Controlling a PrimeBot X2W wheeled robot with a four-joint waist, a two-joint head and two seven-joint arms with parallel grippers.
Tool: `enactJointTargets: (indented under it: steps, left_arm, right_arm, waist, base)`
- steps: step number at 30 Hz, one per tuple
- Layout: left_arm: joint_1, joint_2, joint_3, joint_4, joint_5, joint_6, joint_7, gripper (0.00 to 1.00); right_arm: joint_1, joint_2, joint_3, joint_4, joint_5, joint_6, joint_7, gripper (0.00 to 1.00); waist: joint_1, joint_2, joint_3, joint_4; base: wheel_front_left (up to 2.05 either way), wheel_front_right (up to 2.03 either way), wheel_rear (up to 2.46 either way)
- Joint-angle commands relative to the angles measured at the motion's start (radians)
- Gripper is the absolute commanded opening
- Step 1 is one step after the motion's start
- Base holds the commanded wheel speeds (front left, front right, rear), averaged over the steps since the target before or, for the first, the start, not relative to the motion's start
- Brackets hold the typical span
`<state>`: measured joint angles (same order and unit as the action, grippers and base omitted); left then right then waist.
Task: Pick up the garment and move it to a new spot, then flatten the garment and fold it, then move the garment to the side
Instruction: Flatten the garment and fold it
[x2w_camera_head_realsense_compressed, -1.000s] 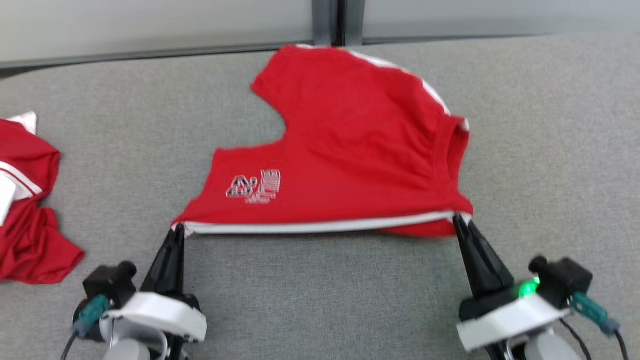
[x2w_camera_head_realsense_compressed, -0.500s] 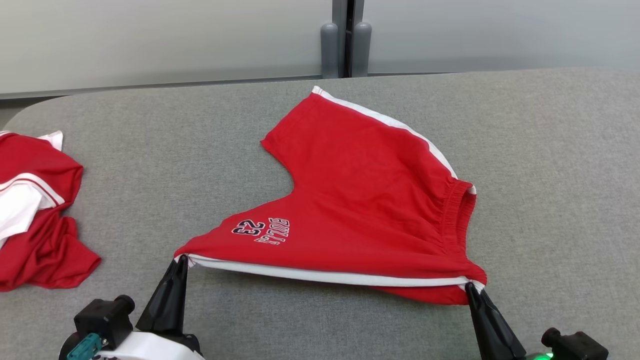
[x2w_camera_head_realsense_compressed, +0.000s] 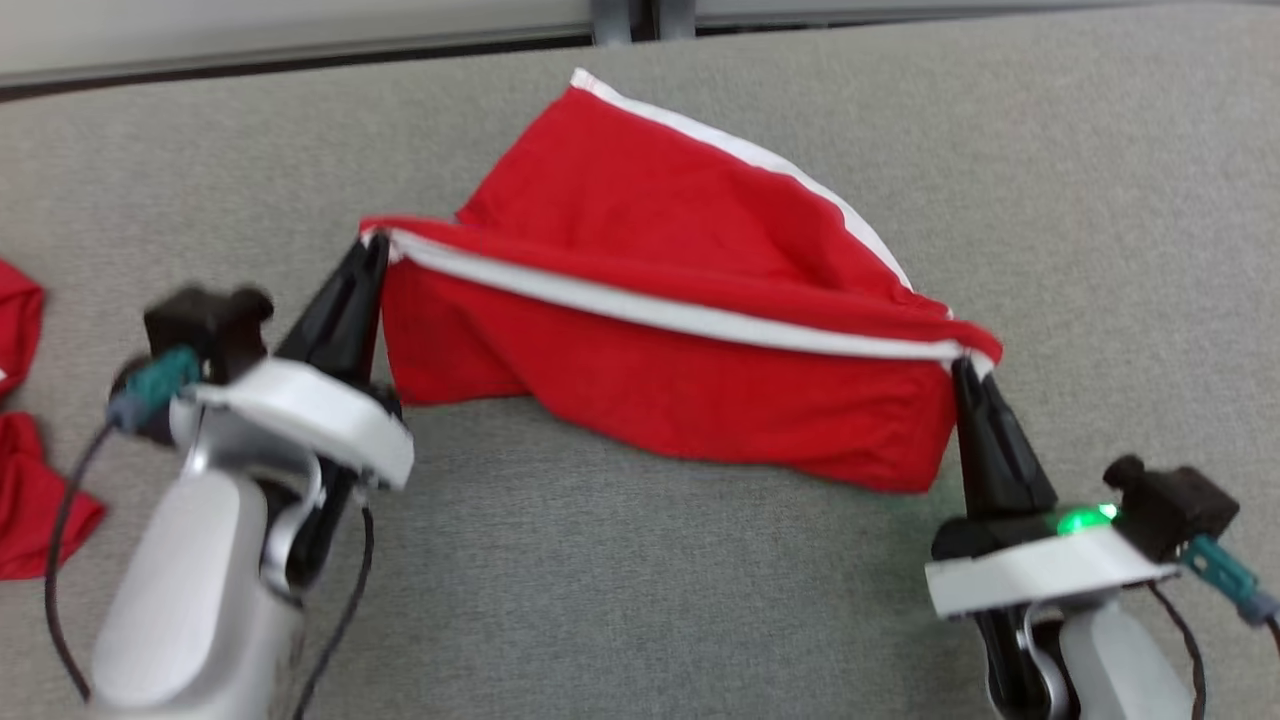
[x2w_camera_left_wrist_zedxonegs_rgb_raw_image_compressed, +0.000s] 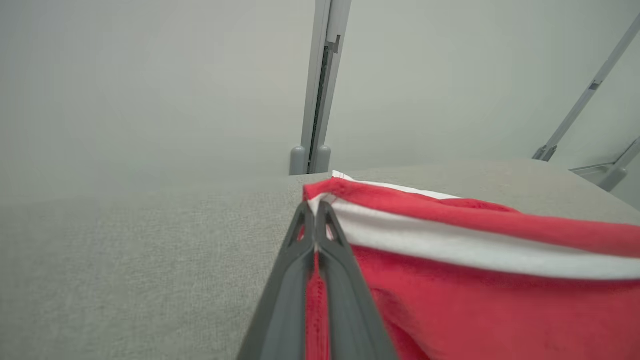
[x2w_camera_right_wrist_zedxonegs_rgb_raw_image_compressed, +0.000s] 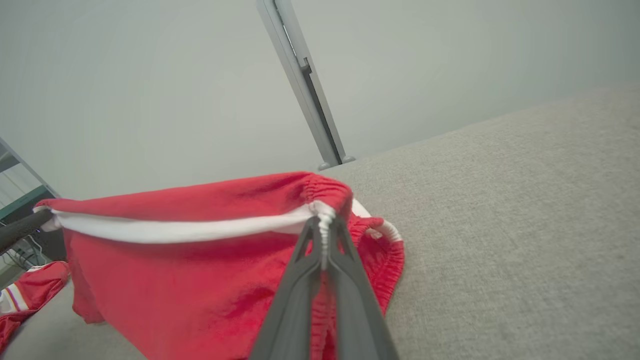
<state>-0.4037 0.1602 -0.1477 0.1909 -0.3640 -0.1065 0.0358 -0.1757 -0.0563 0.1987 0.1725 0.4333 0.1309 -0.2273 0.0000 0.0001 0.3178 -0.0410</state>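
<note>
1. Head view, far left: a heap of other red cloth (x2w_camera_head_realsense_compressed: 25, 490) lies on the grey desk (x2w_camera_head_realsense_compressed: 640, 600), well apart from the work.
2. The left arm (x2w_camera_head_realsense_compressed: 190, 580) reaches up the view. The left jaws are closed tight, pinching the left end of the garment's white stripe (x2w_camera_head_realsense_compressed: 660, 312).
3. The garment (x2w_camera_head_realsense_compressed: 690, 400), a pair of red shorts, sits mid-desk and is strung between the two arms. The stripe runs taut from one set of jaws to the other and is raised off the desk. Red cloth hangs below it down to the surface, and one leg lies flat behind it, towards the far edge.
4. The right arm (x2w_camera_head_realsense_compressed: 1110, 640) has a green light (x2w_camera_head_realsense_compressed: 1078, 521) lit at its wrist. The right jaws are closed on the right end of the stripe.
5. Left wrist view: the two dark fingers (x2w_camera_left_wrist_zedxonegs_rgb_raw_image_compressed: 290, 285) press together with red cloth between them, and the stripe's corner sits at their tips.
6. Right wrist view: the fingers (x2w_camera_right_wrist_zedxonegs_rgb_raw_image_compressed: 295, 290) clamp the gathered waistband (x2w_camera_right_wrist_zedxonegs_rgb_raw_image_compressed: 325, 192). The stripe leads away to the other arm's fingertips (x2w_camera_right_wrist_zedxonegs_rgb_raw_image_compressed: 22, 227) at the left edge.
</note>
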Motion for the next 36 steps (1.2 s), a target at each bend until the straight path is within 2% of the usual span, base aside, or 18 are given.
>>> enactJointTargets:
  steps: [1, 8, 12, 17, 18, 19, 20, 21, 30, 34, 36]
  left_arm:
    - [-0.072, 0.012, -0.006, 0.034, -0.007, -0.008, 0.006, 0.0]
    - [-0.388, 0.031, -0.064, 0.287, -0.008, -0.023, 0.0, 0.0]
    - [-0.521, 0.035, -0.104, 0.433, -0.013, -0.025, -0.003, 0.0]
    - [-0.641, 0.036, -0.151, 0.588, -0.038, -0.024, -0.009, 0.0]
    - [-0.656, 0.036, -0.163, 0.613, -0.045, -0.024, -0.016, 0.0]
    - [-0.672, 0.036, -0.166, 0.636, -0.055, -0.024, -0.028, 0.4]
    - [-0.685, 0.039, -0.173, 0.659, -0.057, -0.024, -0.037, 1.0]
    - [-0.695, 0.037, -0.182, 0.68, -0.064, -0.024, -0.048, 1.0]
    - [-0.665, 0.036, -0.203, 0.764, -0.058, -0.014, -0.242, 1.0]
    - [-0.608, 0.035, -0.181, 0.72, -0.052, 0.019, -0.295, 1.0]
    - [-0.568, 0.039, -0.157, 0.655, -0.043, 0.048, -0.301, 1.0]
  right_arm:
    - [-0.043, -0.003, -0.006, 0.018, 0.007, 0.0, -0.011, 0.0]
    - [-0.221, 0.003, 0.024, 0.129, 0.061, 0.0, -0.033, 0.0]
    - [-0.296, 0.005, 0.079, 0.175, 0.114, 0.0, -0.039, 0.0]
    - [-0.347, 0.004, 0.103, 0.162, 0.156, 0.0, -0.039, 0.0]
    - [-0.353, 0.004, 0.11, 0.159, 0.158, 0.0, -0.039, 0.07]
    - [-0.357, 0.004, 0.116, 0.156, 0.158, 0.0, -0.039, 0.33]
    - [-0.358, 0.005, 0.13, 0.159, 0.146, 0.0, -0.039, 0.73]
    - [-0.356, 0.005, 0.14, 0.16, 0.137, 0.0, -0.039, 1.0]
    - [-0.278, 0.001, 0.095, 0.097, -0.025, 0.0, -0.039, 1.0]
    - [-0.226, -0.009, 0.043, 0.031, -0.1, 0.0, -0.039, 1.0]
    - [-0.209, -0.017, 0.018, 0.0, -0.129, 0.0, -0.039, 1.0]
  waist:
    - [0.0, -0.0001, 0.057, -0.042]
    - [0.0, -0.0001, 0.154, -0.118]
    - [0.0, -0.0001, 0.193, -0.161]
    - [0.0, -0.0001, 0.231, -0.2]
    - [0.0, -0.0001, 0.236, -0.205]
    - [0.0, -0.0001, 0.24, -0.208]
    - [0.0, -0.0001, 0.243, -0.21]
    - [0.0, -0.0001, 0.244, -0.212]
    - [0.0, -0.0001, 0.22, -0.183]
    - [0.0, -0.0001, 0.196, -0.152]
    - [0.0, -0.0001, 0.186, -0.136]
  base:
    - [0.0, 0.0, 0.0]
    - [0.0, 0.0, 0.0]
    - [0.0, 0.0, 0.0]
    - [0.0, 0.0, 0.0]
    - [0.0, 0.0, 0.0]
    - [0.0, 0.0, 0.0]
    - [0.0, 0.0, 0.0]
    - [0.0, 0.0, 0.0]
    - [0.0, 0.0, 0.0]
    - [0.0, 0.0, 0.0]
    - [0.0, 0.0, 0.0]
